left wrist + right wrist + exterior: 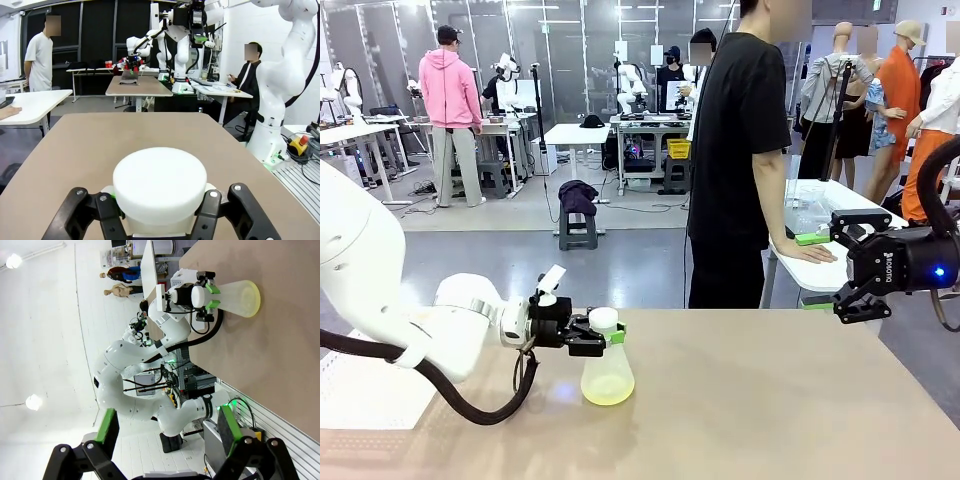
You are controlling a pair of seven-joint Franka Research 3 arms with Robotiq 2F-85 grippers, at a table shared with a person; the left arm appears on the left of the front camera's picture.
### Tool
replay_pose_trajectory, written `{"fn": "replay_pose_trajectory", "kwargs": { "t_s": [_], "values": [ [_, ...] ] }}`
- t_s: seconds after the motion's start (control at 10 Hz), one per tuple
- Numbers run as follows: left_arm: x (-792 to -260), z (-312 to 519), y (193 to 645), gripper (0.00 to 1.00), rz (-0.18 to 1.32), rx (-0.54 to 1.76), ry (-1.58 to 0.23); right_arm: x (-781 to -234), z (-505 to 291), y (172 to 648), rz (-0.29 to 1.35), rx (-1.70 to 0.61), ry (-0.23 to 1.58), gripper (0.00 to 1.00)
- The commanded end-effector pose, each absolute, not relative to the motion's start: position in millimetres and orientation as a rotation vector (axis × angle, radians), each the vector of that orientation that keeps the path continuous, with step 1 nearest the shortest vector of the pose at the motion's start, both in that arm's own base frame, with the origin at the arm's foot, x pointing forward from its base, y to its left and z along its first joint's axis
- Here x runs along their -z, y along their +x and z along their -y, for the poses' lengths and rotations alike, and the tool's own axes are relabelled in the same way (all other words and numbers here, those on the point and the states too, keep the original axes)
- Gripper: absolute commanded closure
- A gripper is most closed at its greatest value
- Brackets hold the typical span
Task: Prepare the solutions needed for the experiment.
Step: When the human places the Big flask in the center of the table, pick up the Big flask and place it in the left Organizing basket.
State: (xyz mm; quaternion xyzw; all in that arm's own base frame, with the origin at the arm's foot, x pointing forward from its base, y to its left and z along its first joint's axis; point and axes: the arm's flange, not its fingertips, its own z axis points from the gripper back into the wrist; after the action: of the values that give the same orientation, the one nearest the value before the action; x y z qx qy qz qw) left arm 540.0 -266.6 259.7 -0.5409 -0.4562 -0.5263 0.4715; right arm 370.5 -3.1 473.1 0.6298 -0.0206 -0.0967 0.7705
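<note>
- One broad tan bench (770, 400) carries the work; its surface is bare apart from a single flask and a white perforated mat.
- Two white robot arms reach over it, one from each side.
- One person in a black shirt (745, 150) stands at the far side, a hand resting on a white side table.
- One frosted plastic conical flask (607, 375) stands upright on the bench, left of centre, with one white round cap (160, 185) on top.
- The left gripper (610, 337) has its jaws clenched on the flask's neck, just under the cap.
- The right gripper (843, 268) hangs above the bench's right edge, jaws spread wide and grasping nothing.
- One shallow pool of pale yellow-green liquid (607, 393) lies in the flask's bottom.
</note>
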Motion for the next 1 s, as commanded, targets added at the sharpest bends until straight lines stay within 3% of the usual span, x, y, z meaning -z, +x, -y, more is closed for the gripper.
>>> {"fn": "replay_pose_trajectory", "kwargs": {
  "t_s": [0.0,0.1,0.6,0.9],
  "values": [
    [-257,265,539,0.91,1.093,1.295,-1.334,-474,3,371,0.051,0.203,1.376,0.00],
    [-262,264,539,1.00,1.089,1.292,-1.341,-474,3,371,0.051,0.203,1.376,0.00],
    [-332,234,555,0.95,1.050,1.365,-1.330,-474,3,371,0.051,0.203,1.376,0.00],
    [-408,171,564,0.95,1.163,1.387,-1.157,-474,3,371,0.051,0.203,1.376,0.00]
  ]
}}
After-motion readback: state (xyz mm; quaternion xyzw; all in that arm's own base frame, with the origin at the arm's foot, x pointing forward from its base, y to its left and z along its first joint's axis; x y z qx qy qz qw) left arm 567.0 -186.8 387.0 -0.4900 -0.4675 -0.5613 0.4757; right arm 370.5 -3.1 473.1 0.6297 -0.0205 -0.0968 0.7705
